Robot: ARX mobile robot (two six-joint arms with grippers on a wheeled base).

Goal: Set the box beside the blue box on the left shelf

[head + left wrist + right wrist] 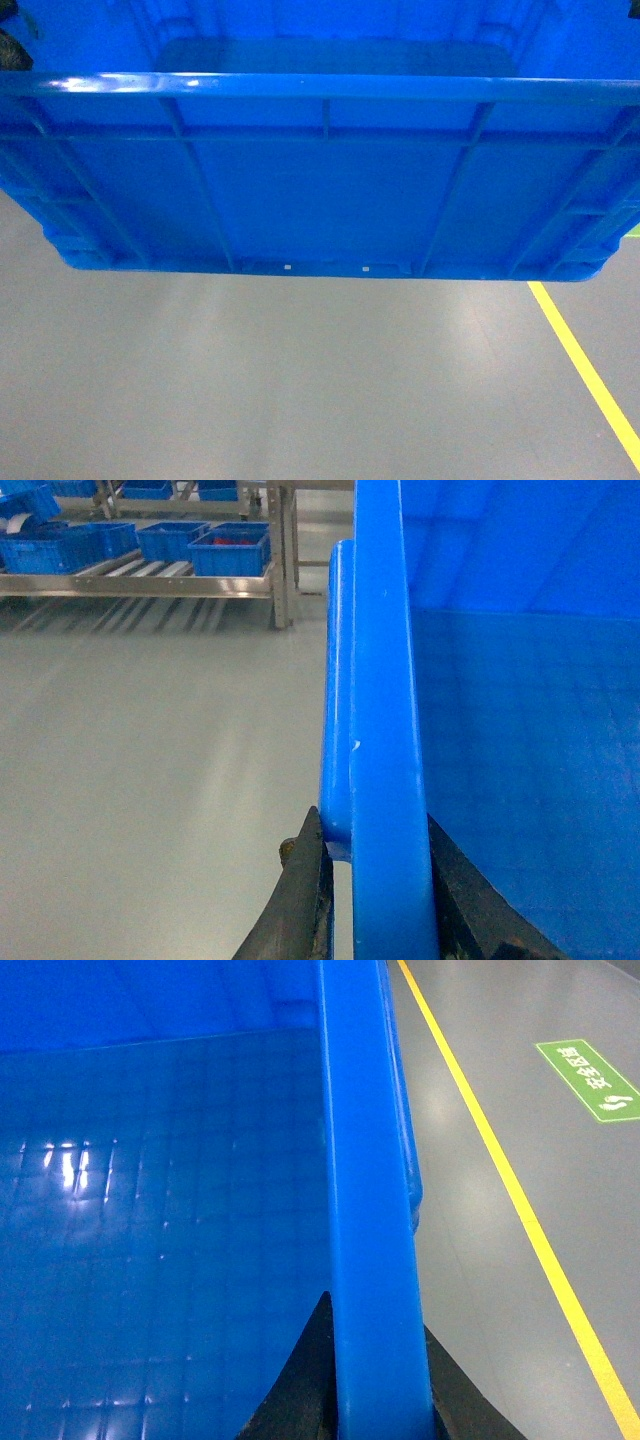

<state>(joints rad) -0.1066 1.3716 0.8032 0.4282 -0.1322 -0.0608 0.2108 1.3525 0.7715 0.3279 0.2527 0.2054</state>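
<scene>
Two end effectors are gripping the box (320,190) by opposite side walls, holding it off the grey floor (300,380).

The left end effector (370,880) is clamping the box's left rim, one dark finger (300,900) outside and one inside; the right end effector (375,1380) is clamping the right rim the same way. The box is filling the upper head view, its ribbed wall facing the camera. The left shelf (150,580) is standing well apart in the left wrist view, carrying blue crates (230,550). A yellow line (585,370) is running along the floor on the right.
</scene>
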